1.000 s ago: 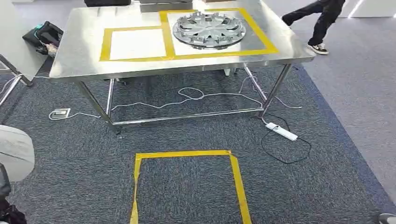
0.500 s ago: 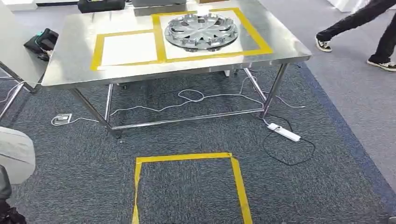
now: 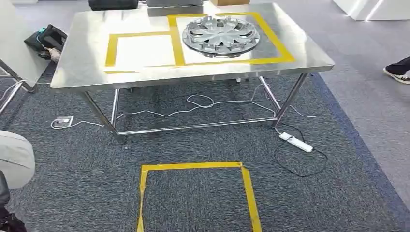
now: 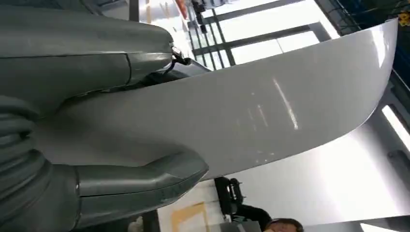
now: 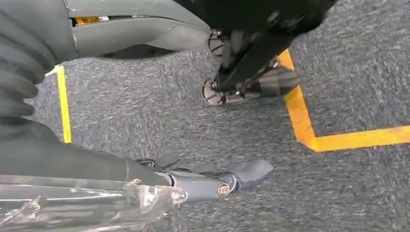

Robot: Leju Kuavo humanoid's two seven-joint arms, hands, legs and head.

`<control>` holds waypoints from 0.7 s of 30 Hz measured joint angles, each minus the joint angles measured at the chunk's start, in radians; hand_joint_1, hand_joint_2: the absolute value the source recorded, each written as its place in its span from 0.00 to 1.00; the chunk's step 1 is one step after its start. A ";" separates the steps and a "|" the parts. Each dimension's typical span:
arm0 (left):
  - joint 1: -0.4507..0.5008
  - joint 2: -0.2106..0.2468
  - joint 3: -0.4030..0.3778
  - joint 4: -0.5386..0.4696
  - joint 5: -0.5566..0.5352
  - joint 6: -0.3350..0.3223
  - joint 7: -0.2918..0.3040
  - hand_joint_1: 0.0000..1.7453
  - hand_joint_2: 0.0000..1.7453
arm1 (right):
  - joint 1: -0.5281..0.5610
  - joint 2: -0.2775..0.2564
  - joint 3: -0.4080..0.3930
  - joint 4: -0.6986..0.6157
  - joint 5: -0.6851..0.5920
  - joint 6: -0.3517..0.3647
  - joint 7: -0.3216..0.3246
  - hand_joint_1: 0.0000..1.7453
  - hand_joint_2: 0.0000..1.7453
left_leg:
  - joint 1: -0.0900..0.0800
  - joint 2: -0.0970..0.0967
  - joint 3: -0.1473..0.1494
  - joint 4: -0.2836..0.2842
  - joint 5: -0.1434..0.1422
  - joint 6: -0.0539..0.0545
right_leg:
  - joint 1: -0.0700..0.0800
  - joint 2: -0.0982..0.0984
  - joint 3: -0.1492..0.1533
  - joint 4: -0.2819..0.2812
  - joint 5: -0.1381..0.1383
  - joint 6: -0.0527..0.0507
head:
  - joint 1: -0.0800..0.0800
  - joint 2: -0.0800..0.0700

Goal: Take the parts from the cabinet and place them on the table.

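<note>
A shiny metal table (image 3: 72, 67) stands ahead on the dark carpet (image 3: 338, 159); on its top are two squares of yellow tape (image 3: 177, 46), side by side; a silver wheel cover (image 3: 221, 35) lies flat inside the square at about 1 o'clock, and the square at about 11 o'clock has only a white sheet (image 3: 144, 50) in it; a black bag (image 3: 46, 38) sits at about 10 o'clock, just past the table's corner; white cables (image 3: 193, 104) curl on the floor under the table, and a white power strip (image 3: 296, 142) lies near the table leg at about 2 o'clock; close in at 6 o'clock, more yellow tape marks a box on the carpet (image 3: 193, 166); a person's shoe (image 3: 396, 75) peeks in at about 3 o'clock; the left hand (image 4: 87, 145) grips a big curved white panel (image 4: 270, 111) (its thumb lies across one face and its fingers press the other); the right hand (image 5: 159, 164) hangs over the carpet with its fingers apart and nothing in them.
</note>
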 joint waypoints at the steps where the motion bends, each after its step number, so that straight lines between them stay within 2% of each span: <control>1: 0.000 0.000 0.000 0.000 0.000 -0.003 0.000 1.00 1.00 | 0.000 0.000 0.000 0.000 0.000 0.000 0.000 0.00 1.00 | -0.001 -0.002 0.007 0.000 -0.005 -0.001 | 0.001 0.000 0.015 -0.046 0.041 -0.003 | 0.000 0.000; 3: 0.000 -0.001 0.000 0.000 0.000 -0.004 0.000 1.00 1.00 | -0.001 0.000 0.000 0.000 0.000 0.000 0.002 0.00 1.00 | -0.001 -0.003 0.028 0.000 -0.018 -0.006 | 0.002 0.000 0.090 -0.222 0.145 -0.012 | 0.000 0.000; 4: 0.000 -0.001 0.000 0.000 0.000 -0.004 0.000 1.00 1.00 | 0.000 0.000 0.000 0.000 0.000 0.000 0.002 0.00 1.00 | -0.001 -0.003 0.033 0.000 -0.025 -0.011 | 0.003 0.000 0.116 -0.286 0.163 -0.016 | 0.001 0.000; 5: -0.002 -0.001 0.002 0.000 0.000 -0.004 0.000 1.00 1.00 | -0.002 0.000 0.000 0.000 0.000 0.000 0.003 0.00 1.00 | -0.008 -0.004 0.034 0.004 -0.034 -0.018 | 0.006 0.002 0.135 -0.296 0.149 -0.017 | 0.000 0.000; 8: -0.002 -0.002 0.001 0.000 -0.002 -0.004 0.000 1.00 1.00 | -0.001 0.000 0.000 0.000 0.000 -0.001 0.006 0.00 1.00 | -0.002 -0.003 0.039 -0.007 -0.036 -0.032 | 0.013 0.003 0.130 -0.294 0.143 -0.031 | -0.002 0.000; 9: -0.002 -0.002 0.000 0.000 -0.003 -0.005 0.000 1.00 1.00 | -0.001 0.000 0.000 0.000 0.000 -0.001 0.006 0.00 1.00 | -0.001 -0.003 0.040 -0.005 -0.042 -0.039 | 0.005 0.003 0.138 -0.304 0.147 -0.039 | -0.002 0.000; 10: -0.003 -0.001 0.000 0.000 -0.003 -0.004 0.000 1.00 1.00 | -0.001 0.000 0.000 0.000 0.000 -0.001 0.006 0.00 1.00 | 0.000 0.001 0.036 0.013 -0.048 -0.045 | 0.004 0.002 0.145 -0.310 0.146 -0.043 | -0.003 0.000; 11: -0.005 -0.001 0.000 0.000 -0.003 -0.004 0.000 1.00 1.00 | -0.002 0.000 0.000 0.000 0.000 -0.001 0.006 0.00 1.00 | -0.001 0.001 0.007 0.067 -0.075 -0.050 | 0.002 0.001 0.150 -0.311 0.142 -0.048 | -0.008 0.000; 13: -0.004 -0.001 0.001 0.000 -0.003 -0.004 0.000 1.00 1.00 | -0.003 0.000 0.000 0.000 0.000 -0.001 0.006 0.00 1.00 | 0.002 0.001 -0.090 0.233 -0.139 -0.057 | 0.001 0.001 0.158 -0.311 0.132 -0.054 | -0.007 0.000; 14: -0.003 -0.001 0.001 0.000 -0.003 -0.004 0.000 1.00 1.00 | -0.001 0.000 0.000 0.000 0.000 -0.001 0.006 0.00 1.00 | 0.002 0.001 -0.134 0.297 -0.151 -0.059 | 0.001 0.001 0.164 -0.311 0.126 -0.054 | -0.008 0.000; 15: -0.003 -0.001 0.001 0.000 -0.003 -0.004 0.000 1.00 1.00 | 0.000 0.000 0.000 0.000 0.000 -0.001 0.006 0.00 1.00 | 0.002 0.001 -0.154 0.310 -0.135 -0.059 | 0.001 0.001 0.172 -0.311 0.120 -0.053 | -0.007 0.000; 16: -0.003 -0.001 0.001 0.000 -0.003 -0.004 0.000 1.00 1.00 | 0.001 0.000 -0.001 0.000 0.000 -0.001 0.008 0.00 1.00 | 0.002 0.001 -0.151 0.282 -0.092 -0.059 | 0.000 0.002 0.183 -0.311 0.112 -0.051 | -0.007 0.000; 17: -0.003 0.000 0.001 0.000 -0.003 -0.004 0.000 1.00 1.00 | 0.001 0.000 -0.001 0.000 0.000 0.000 0.008 0.00 1.00 | 0.002 0.002 -0.128 0.216 -0.034 -0.058 | -0.002 0.002 0.196 -0.311 0.104 -0.049 | -0.008 0.000; 18: -0.003 -0.001 0.001 0.000 -0.003 -0.004 0.000 1.00 1.00 | 0.000 0.000 -0.001 0.000 0.000 0.000 0.008 0.00 1.00 | 0.002 0.002 -0.095 0.126 0.026 -0.056 | -0.004 0.004 0.210 -0.311 0.094 -0.044 | -0.007 0.000; 19: -0.003 0.000 0.001 0.000 -0.003 -0.004 0.000 1.00 1.00 | 0.001 0.000 -0.001 0.000 0.000 0.000 0.008 0.00 1.00 | 0.003 0.007 -0.067 0.052 0.065 -0.056 | -0.003 0.004 0.206 -0.312 0.085 -0.038 | -0.008 0.000; 20: -0.004 -0.001 0.001 0.000 -0.003 -0.004 0.000 1.00 1.00 | -0.001 0.000 -0.001 0.000 0.000 0.000 0.008 0.00 1.00 | -0.002 0.011 -0.049 0.019 0.039 -0.055 | 0.005 0.005 0.211 -0.307 0.071 -0.028 | -0.012 0.000; 21: -0.005 -0.001 0.001 0.000 -0.003 -0.004 0.000 1.00 1.00 | -0.003 0.000 -0.001 0.000 0.000 0.000 0.009 0.00 1.00 | 0.000 0.008 -0.047 0.015 0.030 -0.040 | 0.006 0.006 0.211 -0.312 0.067 -0.025 | -0.011 0.000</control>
